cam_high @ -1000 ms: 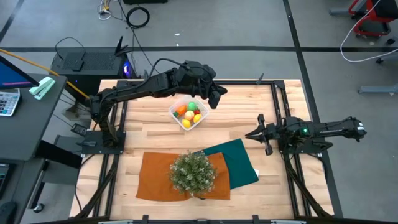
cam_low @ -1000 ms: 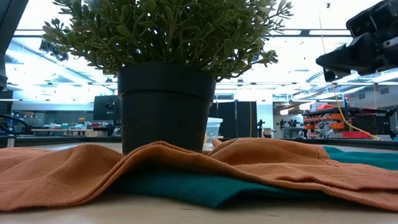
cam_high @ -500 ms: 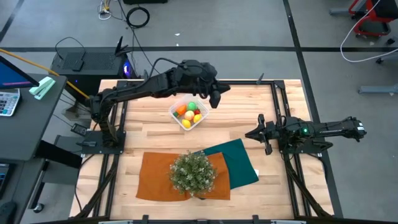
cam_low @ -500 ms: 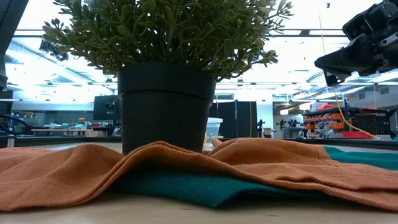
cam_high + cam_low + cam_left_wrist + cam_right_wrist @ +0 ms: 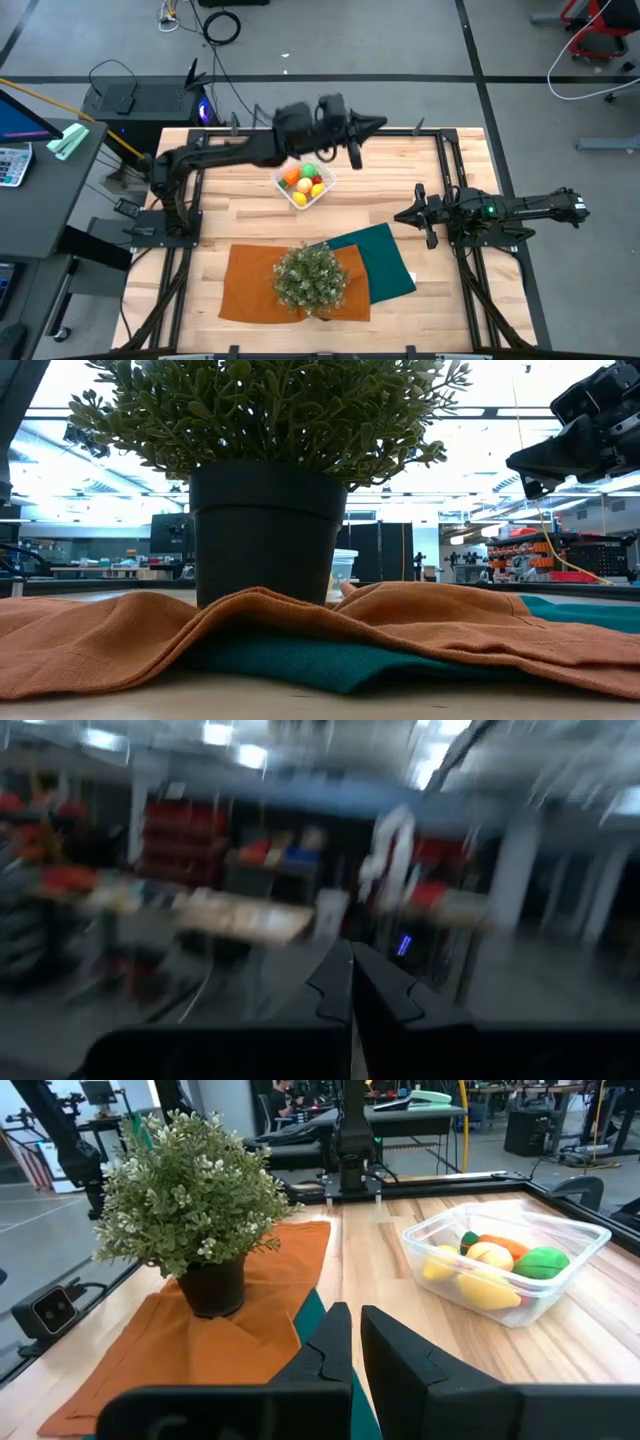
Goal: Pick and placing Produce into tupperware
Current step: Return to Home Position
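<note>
The toy produce (image 5: 306, 180) — yellow, orange and green pieces — lies in the clear tupperware (image 5: 279, 181) with none loose on the tabletop (image 5: 230, 215), so the job looks done; left tool (image 5: 372, 124) hangs clenched, empty, and right tool (image 5: 405, 215) waits closed.
</note>
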`<action>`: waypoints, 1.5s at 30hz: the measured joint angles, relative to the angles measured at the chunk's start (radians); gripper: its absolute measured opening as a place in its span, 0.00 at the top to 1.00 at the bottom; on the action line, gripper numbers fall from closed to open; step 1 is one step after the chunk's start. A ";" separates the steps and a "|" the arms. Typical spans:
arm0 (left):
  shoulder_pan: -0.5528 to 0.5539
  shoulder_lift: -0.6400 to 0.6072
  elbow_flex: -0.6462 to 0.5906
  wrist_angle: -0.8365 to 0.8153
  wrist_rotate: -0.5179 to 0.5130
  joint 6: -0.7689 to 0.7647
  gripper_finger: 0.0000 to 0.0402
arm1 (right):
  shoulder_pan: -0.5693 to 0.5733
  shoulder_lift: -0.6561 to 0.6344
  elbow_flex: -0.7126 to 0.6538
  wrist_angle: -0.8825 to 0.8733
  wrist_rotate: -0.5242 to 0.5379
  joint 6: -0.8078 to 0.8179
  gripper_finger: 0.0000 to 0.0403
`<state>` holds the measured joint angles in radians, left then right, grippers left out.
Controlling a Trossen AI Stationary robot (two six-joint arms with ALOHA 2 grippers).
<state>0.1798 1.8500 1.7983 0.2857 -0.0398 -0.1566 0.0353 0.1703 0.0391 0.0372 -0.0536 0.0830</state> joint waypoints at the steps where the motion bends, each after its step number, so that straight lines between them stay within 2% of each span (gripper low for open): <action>1: -0.006 0.000 -0.059 0.120 0.002 -0.025 0.96 | 0.000 0.000 0.000 0.000 0.000 0.000 1.00; 4: -0.028 0.002 -0.272 0.518 0.008 -0.060 0.95 | 0.000 0.000 0.000 0.000 0.000 0.000 1.00; 7: -0.049 0.003 -0.456 0.835 -0.009 -0.068 0.95 | 0.000 0.000 0.000 0.000 0.000 0.000 1.00; 12: -0.062 -0.016 -0.670 1.085 -0.022 -0.105 0.99 | 0.000 0.000 0.000 0.000 0.000 0.000 1.00; 18: -0.062 -0.123 -0.862 1.119 -0.024 -0.119 0.95 | 0.000 0.000 0.000 0.000 0.000 0.001 1.00; 27: -0.086 -0.522 -1.222 1.118 -0.022 -0.045 0.99 | 0.000 0.000 0.000 0.000 0.000 0.001 1.00; 33: -0.111 -0.723 -1.417 1.116 -0.021 -0.053 0.94 | 0.000 0.000 0.000 0.000 0.000 0.001 1.00; 37: -0.129 -0.843 -1.549 1.114 -0.009 -0.088 0.96 | 0.000 0.000 0.000 0.000 0.000 0.001 1.00; 45: -0.151 -1.029 -1.721 1.108 -0.008 -0.128 0.98 | 0.000 0.000 0.000 0.000 0.000 0.001 1.00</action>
<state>0.0284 0.8213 0.0772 1.3936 -0.0479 -0.2843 0.0349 0.1703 0.0391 0.0373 -0.0536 0.0837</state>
